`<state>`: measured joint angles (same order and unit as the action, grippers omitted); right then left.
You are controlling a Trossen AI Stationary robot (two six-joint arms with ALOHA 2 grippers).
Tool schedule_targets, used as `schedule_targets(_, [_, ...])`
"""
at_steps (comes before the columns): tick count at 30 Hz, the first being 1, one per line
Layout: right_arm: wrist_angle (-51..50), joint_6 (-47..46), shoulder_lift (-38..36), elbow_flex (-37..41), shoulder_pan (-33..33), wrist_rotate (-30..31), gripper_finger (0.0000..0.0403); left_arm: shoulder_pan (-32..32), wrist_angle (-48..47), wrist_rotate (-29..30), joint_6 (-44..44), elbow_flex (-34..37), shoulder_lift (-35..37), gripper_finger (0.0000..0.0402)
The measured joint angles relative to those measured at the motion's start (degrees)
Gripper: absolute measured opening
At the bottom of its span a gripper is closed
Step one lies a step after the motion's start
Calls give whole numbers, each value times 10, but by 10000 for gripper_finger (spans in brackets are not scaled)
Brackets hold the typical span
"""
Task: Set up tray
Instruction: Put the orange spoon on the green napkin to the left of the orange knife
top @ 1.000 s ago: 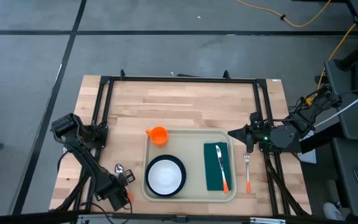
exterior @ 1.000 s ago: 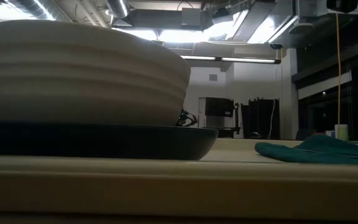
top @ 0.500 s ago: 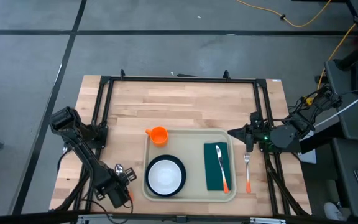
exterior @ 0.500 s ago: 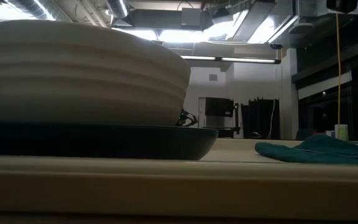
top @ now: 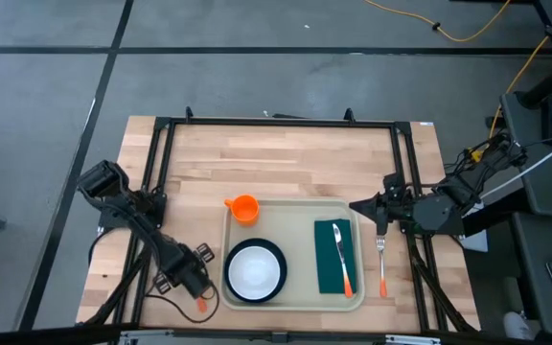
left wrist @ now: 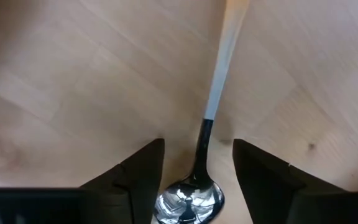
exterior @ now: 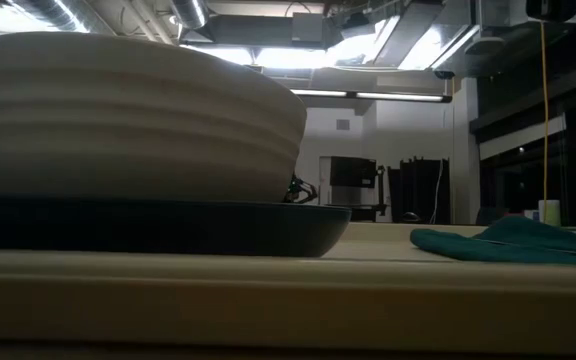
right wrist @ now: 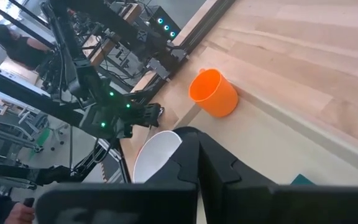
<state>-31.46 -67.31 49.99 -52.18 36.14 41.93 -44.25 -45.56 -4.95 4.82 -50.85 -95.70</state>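
Left wrist view: left gripper [left wrist: 197,168] jaws apart, straddling spoon [left wrist: 199,180] (on table).

No readable text, labels, brands or numbers in any view, distant room perhaps too dim to tell

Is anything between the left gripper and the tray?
Nothing visible. The left gripper hangs over bare wood beside the tray, open around a spoon lying on the table.
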Motion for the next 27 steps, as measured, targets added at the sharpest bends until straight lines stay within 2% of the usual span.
schedule_targets(6, [4, -2, 10, 0, 0, 0, 6, 12, 2, -20, 10, 3, 0, 194])
schedule_targets(11, [3, -2, 13, 0, 0, 0, 6, 12, 5, -21, 29, 4, -1, 177])
schedule_targets(16, [3, -1, 13, 0, 0, 0, 6, 14, 6, -20, 35, 4, -1, 122])
schedule_targets(22, [3, 0, 13, 0, 0, 0, 7, 14, 8, -14, 35, 4, -2, 20])
schedule_targets(27, [-1, 0, 13, 0, 0, 0, 7, 19, 7, -28, 35, 4, -2, 11])
